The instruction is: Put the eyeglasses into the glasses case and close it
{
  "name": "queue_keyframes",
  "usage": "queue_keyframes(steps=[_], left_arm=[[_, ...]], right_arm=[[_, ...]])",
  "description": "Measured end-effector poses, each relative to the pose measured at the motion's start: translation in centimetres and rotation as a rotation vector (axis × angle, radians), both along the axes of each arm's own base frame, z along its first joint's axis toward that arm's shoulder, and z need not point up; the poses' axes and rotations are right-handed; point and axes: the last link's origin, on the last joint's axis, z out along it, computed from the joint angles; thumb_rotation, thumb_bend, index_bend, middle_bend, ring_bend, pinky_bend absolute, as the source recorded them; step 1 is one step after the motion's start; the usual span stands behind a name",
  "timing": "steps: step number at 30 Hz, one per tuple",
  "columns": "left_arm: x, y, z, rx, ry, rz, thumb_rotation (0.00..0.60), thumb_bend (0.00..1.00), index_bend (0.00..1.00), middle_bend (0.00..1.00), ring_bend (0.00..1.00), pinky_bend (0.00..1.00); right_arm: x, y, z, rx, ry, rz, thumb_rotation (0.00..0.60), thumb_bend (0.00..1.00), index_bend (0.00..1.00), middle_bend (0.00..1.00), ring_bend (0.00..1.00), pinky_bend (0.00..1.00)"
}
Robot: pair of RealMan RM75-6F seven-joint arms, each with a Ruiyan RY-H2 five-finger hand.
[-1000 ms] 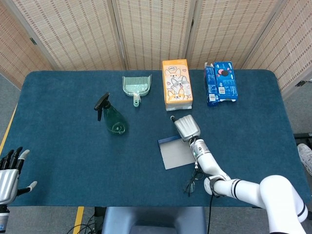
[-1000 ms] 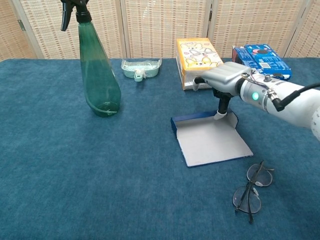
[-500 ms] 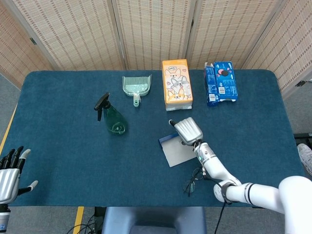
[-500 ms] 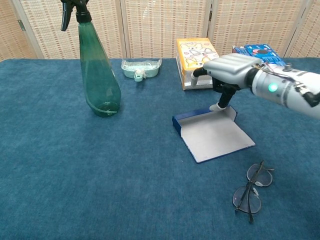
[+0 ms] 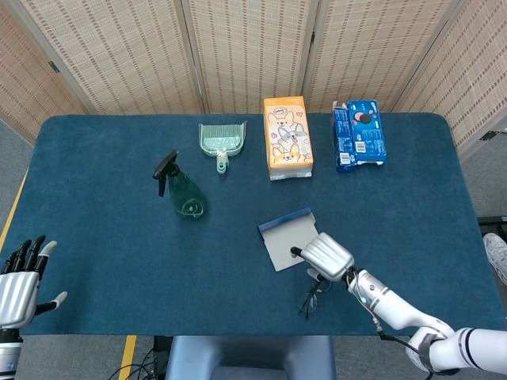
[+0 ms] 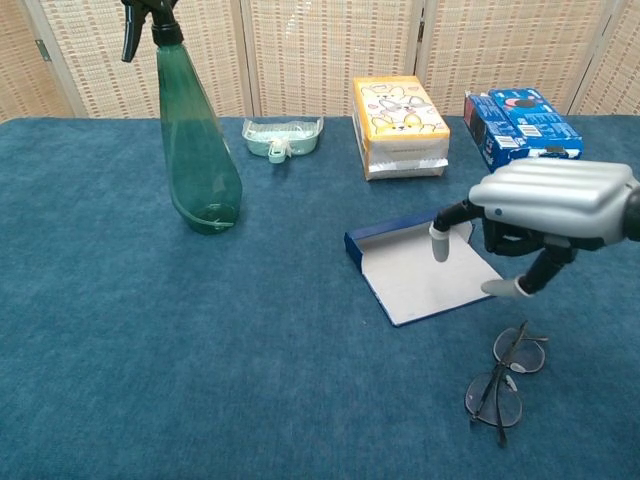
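The glasses case (image 5: 283,237) (image 6: 425,270) lies open and flat, a blue tray with a pale grey inside, near the table's middle. The eyeglasses (image 6: 507,384) (image 5: 310,298), thin dark-framed, lie on the cloth in front of the case, toward me. My right hand (image 5: 325,256) (image 6: 545,214) hovers above the case's near right corner and just behind the eyeglasses, fingers curled downward, holding nothing. My left hand (image 5: 19,279) shows at the head view's lower left edge, off the table, fingers spread and empty.
A green spray bottle (image 6: 196,140) stands at the left. At the back are a mint dustpan (image 6: 283,136), an orange dog-print box (image 6: 400,122) and a blue snack box (image 6: 522,122). The blue cloth table (image 5: 119,237) ends close in front of the eyeglasses.
My right hand let go of the case's far edge, rose and drew back toward me, now over the case's near corner by the eyeglasses. The case had turned slightly. Left hand barely moved.
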Motion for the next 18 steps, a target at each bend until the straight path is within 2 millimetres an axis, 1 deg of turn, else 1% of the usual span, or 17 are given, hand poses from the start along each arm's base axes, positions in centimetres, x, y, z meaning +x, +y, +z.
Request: queue_keyframes(steps=[6,8,12,18], left_arm=[[0.0,0.0,0.0,0.002,-0.001,0.001,0.6,0.13,0.14,0.07,0.05,0.18],[0.0,-0.1,0.1,0.004,0.0,0.006,0.6,0.13,0.14,0.07,0.05,0.18],[0.0,-0.1,0.1,0.002,-0.012,0.008,0.6,0.13,0.14,0.07,0.05,0.18],[0.0,-0.1,-0.1,-0.01,-0.031,0.005,0.6,0.13,0.14,0.07,0.05,0.18]], right_arm=[[-1.2,2.1,-0.1,0.057,0.031,0.084,0.6,0.3,0.36,1.0,1.0,1.0],[-1.7,2.6,-0.1,0.068,0.044,0.107,0.6,0.28,0.36,1.0,1.0,1.0],[-2.9,3.1,-0.1,0.08,0.073,0.124,0.6,0.24,0.36,1.0,1.0,1.0],[-4.0,3.2,-0.7,0.085,0.107,0.139,0.6,0.24,0.38,1.0,1.0,1.0]])
